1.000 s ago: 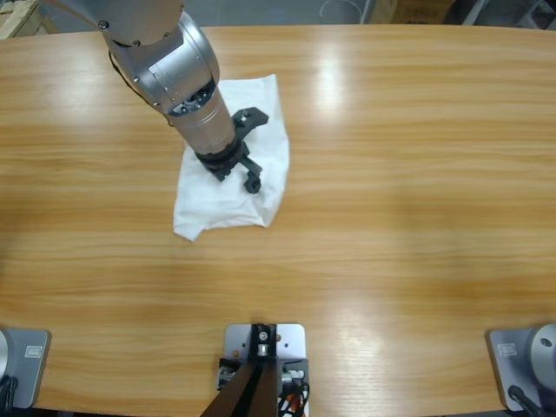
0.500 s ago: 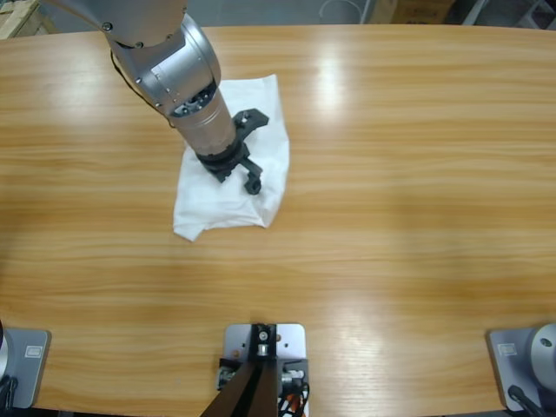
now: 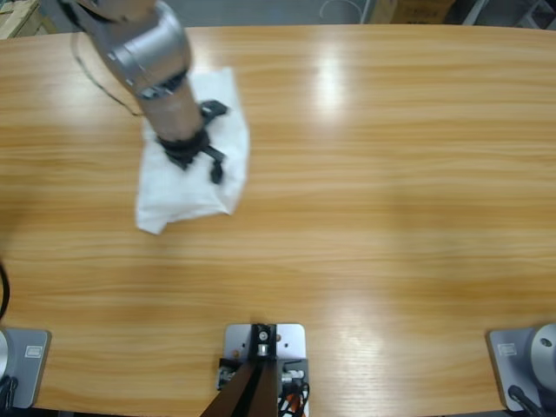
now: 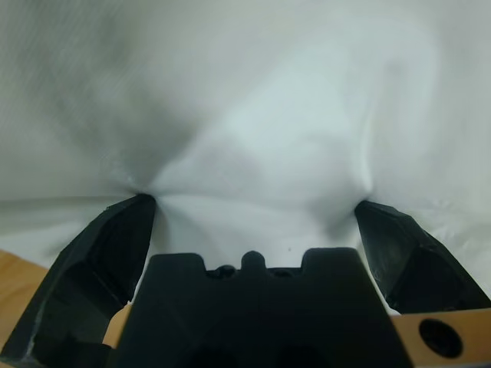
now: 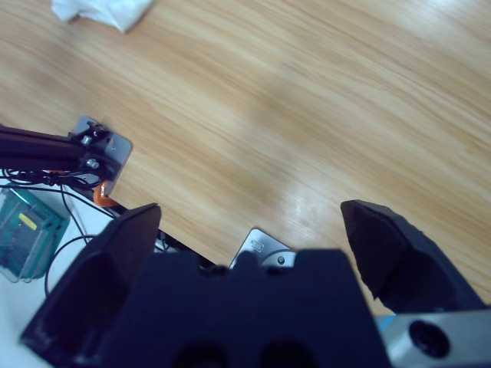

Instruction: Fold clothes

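T-shirt (image 3: 187,178) slid left along the desk (image 3: 391,174).

It is a small folded white bundle now, sitting nearer the left end of the desk than it did a moment ago. The left gripper (image 3: 206,143) went with it, pressing down on the cloth with its jaws spread apart, and the cloth puckers at each tip. So the folding looks about done, and the bundle is being pushed aside. The right gripper (image 5: 249,230) hangs high over bare wood, jaws apart, holding nothing.
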Available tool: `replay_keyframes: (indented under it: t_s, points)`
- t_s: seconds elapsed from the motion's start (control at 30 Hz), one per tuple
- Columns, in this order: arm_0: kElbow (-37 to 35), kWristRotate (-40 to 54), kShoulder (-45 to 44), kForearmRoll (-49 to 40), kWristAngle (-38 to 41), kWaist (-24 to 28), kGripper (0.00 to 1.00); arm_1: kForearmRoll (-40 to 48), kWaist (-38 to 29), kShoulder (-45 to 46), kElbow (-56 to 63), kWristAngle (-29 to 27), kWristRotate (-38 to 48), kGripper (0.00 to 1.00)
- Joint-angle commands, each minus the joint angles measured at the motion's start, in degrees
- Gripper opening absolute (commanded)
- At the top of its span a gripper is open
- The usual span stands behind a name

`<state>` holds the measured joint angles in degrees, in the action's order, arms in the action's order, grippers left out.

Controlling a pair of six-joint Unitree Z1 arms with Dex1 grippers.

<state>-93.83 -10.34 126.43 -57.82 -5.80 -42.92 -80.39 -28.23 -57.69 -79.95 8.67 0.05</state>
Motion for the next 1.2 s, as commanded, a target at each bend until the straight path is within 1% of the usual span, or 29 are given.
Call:
replay_keyframes:
  t_s: [0.03,0.17,0.27,0.33,0.47,0.57,0.67,0.77,0.87,0.93,1.1,1.2]
  points:
    - [5.6,-3.4,4.1,-2.7,-2.7,14.6,0.991,0.8,-0.6,-1.4,0.2,1.1,0.3,0.959]
    - [6.0,-5.2,3.3,-2.7,-1.7,25.6,0.991,0.7,-0.6,-0.9,0.3,1.1,0.3,0.96]
    - [5.8,-6.3,3.1,-2.7,-0.8,31.8,0.991,0.7,-0.6,-1.0,0.3,1.1,0.3,0.959]
    - [5.3,-6.5,3.2,-2.7,-0.2,34.6,0.991,0.7,-0.6,-1.0,0.3,1.0,0.3,0.96]
    - [3.1,-7.5,3.2,-2.7,0.7,37.3,0.998,0.7,-0.6,-1.2,0.2,1.0,0.3,0.96]
    - [0.1,-8.0,3.2,-3.4,3.4,40.2,0.999,0.5,-0.6,-1.2,0.1,1.0,0.3,0.96]
    - [-4.6,-8.2,3.6,-4.1,6.3,40.5,1.0,0.4,-0.6,-1.3,0.0,1.0,0.3,0.959]
    - [-10.3,-8.8,5.0,-4.8,6.6,39.5,0.998,0.4,-0.6,-1.6,-0.3,1.0,0.3,0.959]
    - [-17.6,-9.1,8.0,-9.1,6.6,39.9,0.997,0.0,-0.6,-1.3,-0.4,1.1,0.3,0.959]
    - [-20.6,-9.1,9.8,-11.3,6.6,40.1,0.996,-0.4,-0.6,-1.1,-0.5,1.0,0.3,0.96]
    - [-21.6,-8.5,9.8,-13.6,7.1,40.4,0.996,-0.4,-0.6,-1.6,-1.3,1.0,0.3,0.959]
    - [-19.7,-6.8,5.4,-14.0,8.6,40.4,0.996,-0.4,-0.6,-1.9,-1.7,1.1,0.3,0.96]
